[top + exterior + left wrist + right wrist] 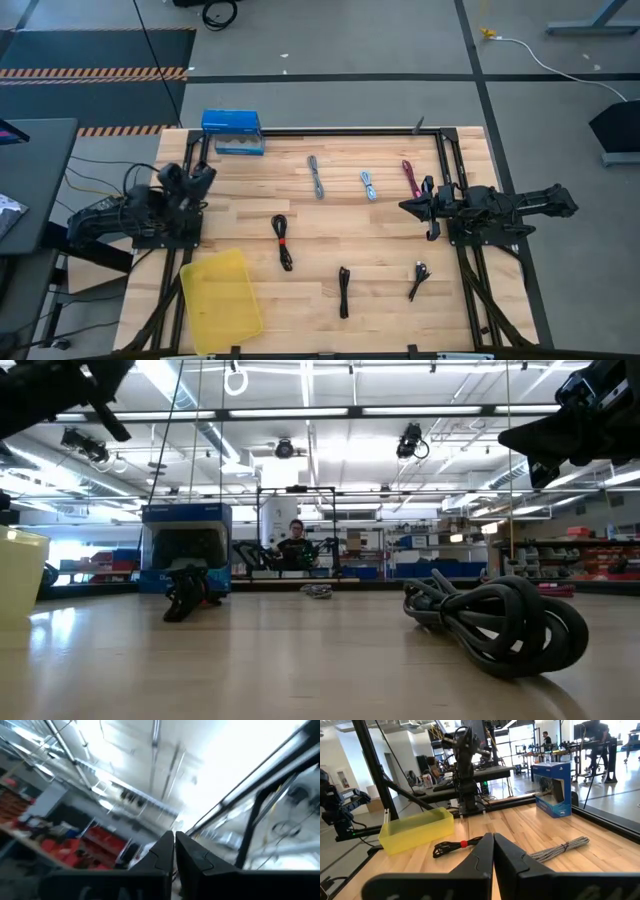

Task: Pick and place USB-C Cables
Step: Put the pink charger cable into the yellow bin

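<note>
All six cables lie loose on the tabletop (390, 250) in the high view: two grey cables (316, 176) (369, 185) and the magenta cable (411, 177) across the upper middle, the black cable with a red tie (283, 241) at centre, and two plain black cables (344, 291) (418, 280) lower down. The yellow bin (222, 300) sits lower left. The right gripper (428, 211) is clenched and empty at centre right, just below the magenta cable; the left gripper (203, 172) is also clenched and empty at centre left. I judge the main risk is descending with pinched fingers, which would shove a thin bundle aside rather than grasp it, or catching only one loop so it uncoils during transfer
</note>
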